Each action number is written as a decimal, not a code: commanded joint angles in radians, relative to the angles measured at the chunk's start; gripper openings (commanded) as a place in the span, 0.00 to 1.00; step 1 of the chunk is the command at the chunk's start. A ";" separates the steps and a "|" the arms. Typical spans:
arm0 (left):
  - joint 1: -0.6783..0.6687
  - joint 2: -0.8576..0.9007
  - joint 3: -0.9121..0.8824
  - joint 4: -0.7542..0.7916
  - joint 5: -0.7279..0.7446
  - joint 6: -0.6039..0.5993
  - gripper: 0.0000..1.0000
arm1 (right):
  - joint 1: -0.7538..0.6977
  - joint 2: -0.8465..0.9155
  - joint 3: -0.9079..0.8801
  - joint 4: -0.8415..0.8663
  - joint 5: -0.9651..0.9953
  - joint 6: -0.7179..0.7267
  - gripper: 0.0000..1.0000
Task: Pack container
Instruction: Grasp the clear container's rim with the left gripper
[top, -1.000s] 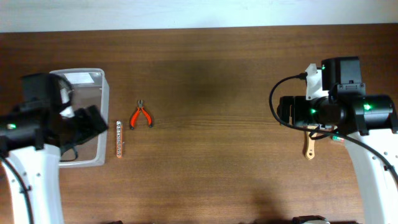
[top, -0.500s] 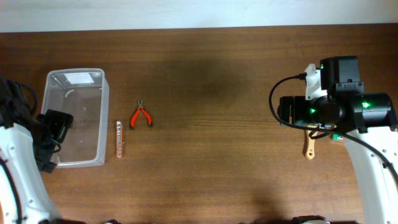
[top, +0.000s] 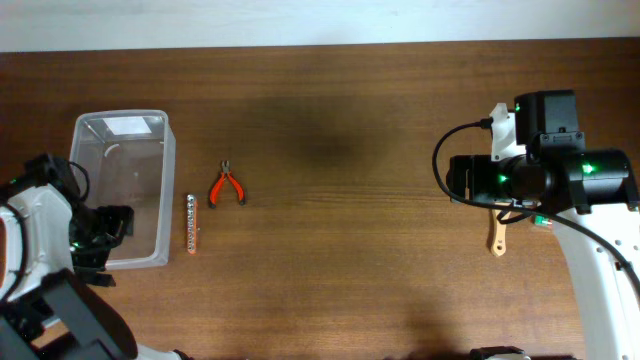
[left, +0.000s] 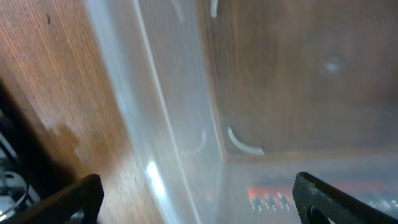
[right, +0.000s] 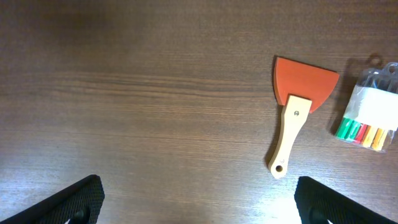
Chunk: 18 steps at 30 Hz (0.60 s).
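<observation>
My left pincer (left: 199, 202) and right pincer (right: 199, 202) gape, empty.
The clear rectangular plastic tub (left: 174, 124) stands right before the left; the orange wooden-handled scraper (right: 292, 124) lies ahead of the right, within reach for grabbing.

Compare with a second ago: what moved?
Left gripper came down to the container's near-left corner, open, holding nothing. Container, pliers, bit holder and right gripper stayed put.
</observation>
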 joint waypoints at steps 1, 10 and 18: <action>0.004 0.043 -0.033 0.024 -0.061 -0.018 0.99 | 0.006 0.002 0.026 -0.001 0.020 -0.006 0.99; 0.004 0.069 -0.042 0.059 -0.077 -0.018 0.78 | 0.006 0.002 0.026 -0.001 0.020 -0.006 0.99; 0.004 0.069 -0.042 0.087 -0.096 -0.018 0.59 | 0.006 0.002 0.026 -0.001 0.020 -0.006 0.99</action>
